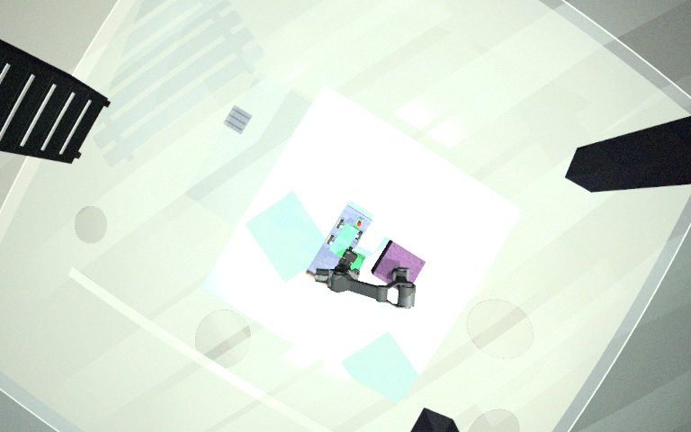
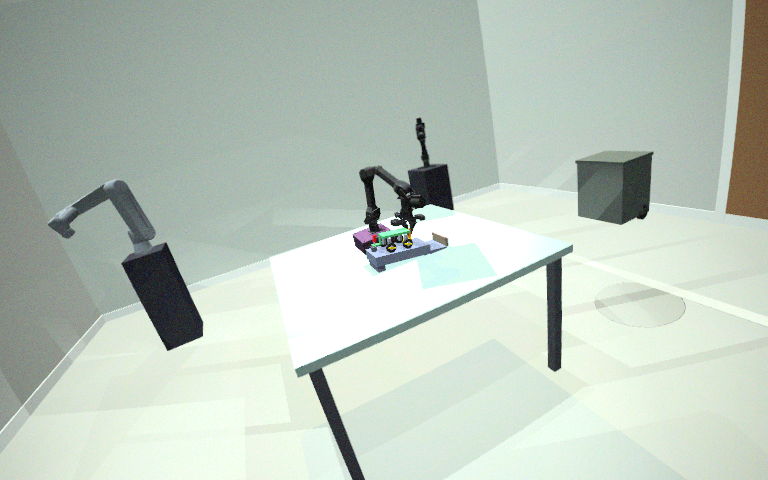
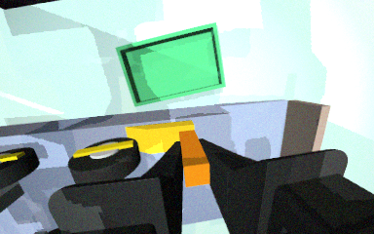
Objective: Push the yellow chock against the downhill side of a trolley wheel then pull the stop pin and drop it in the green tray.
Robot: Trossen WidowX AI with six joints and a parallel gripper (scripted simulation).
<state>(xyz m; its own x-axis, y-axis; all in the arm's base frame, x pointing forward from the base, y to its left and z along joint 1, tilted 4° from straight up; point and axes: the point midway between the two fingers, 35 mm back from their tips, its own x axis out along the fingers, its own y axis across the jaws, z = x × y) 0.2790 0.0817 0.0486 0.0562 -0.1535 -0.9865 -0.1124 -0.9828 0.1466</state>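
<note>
1. Arm [image 2: 378, 176] bends down over the ramp [image 3: 253, 128].
2. Gripper [image 3: 194, 161] squeezes the chock's orange handle [image 3: 195, 161].
3. Yellow chock [image 3: 158, 134] sits beside a trolley wheel [image 3: 103, 158].
4. No writing can be read.

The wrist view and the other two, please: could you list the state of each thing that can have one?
Gripper: shut on the chock's orange handle.
Yellow chock: on the ramp, right beside a trolley wheel; contact cannot be told.
Stop pin: red head visible at the trolley's uphill end, apparently not yet pulled.
Green tray: nothing visible in it.
Trolley: standing on the ramp.
</note>
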